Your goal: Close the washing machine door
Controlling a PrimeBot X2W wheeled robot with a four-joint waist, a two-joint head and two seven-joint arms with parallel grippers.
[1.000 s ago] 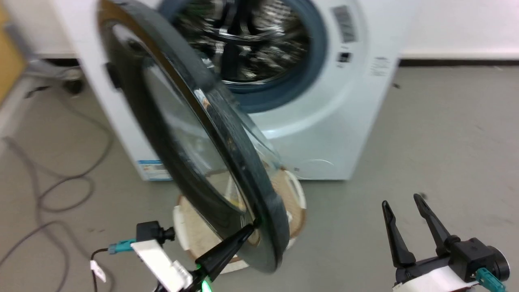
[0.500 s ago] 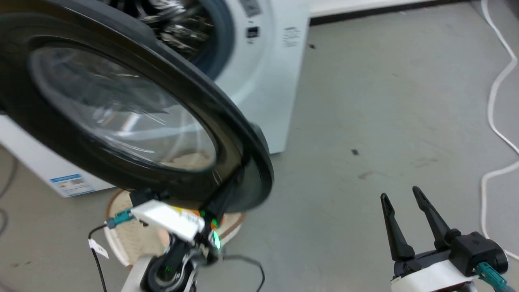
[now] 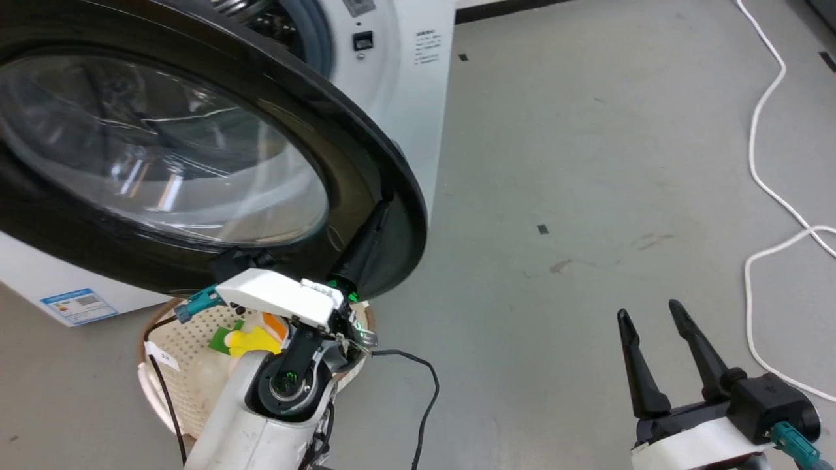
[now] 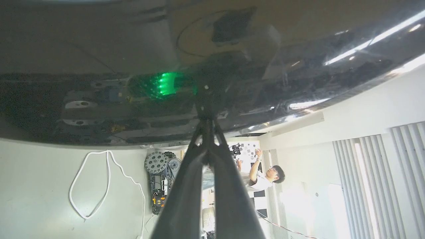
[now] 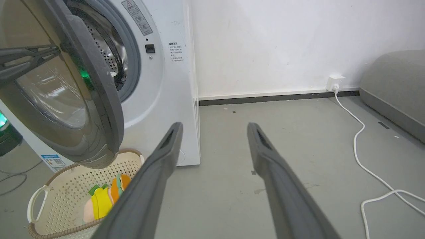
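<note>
Here, at our left, the washing machine door point(image 3: 196, 150) stands swung out from the white washing machine point(image 3: 408, 117), above a cream laundry basket point(image 5: 63, 186). Our left gripper point(image 3: 384, 210) has its fingers pressed together, tips against the door's glossy black rim. Further right, our right gripper point(image 3: 650, 313) hangs over the grey floor point(image 3: 588, 163), fingers spread, well apart from the door.

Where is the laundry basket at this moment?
In the head view's lower left, the laundry basket stands on the floor before the washing machine, beneath the open washing machine door.
</note>
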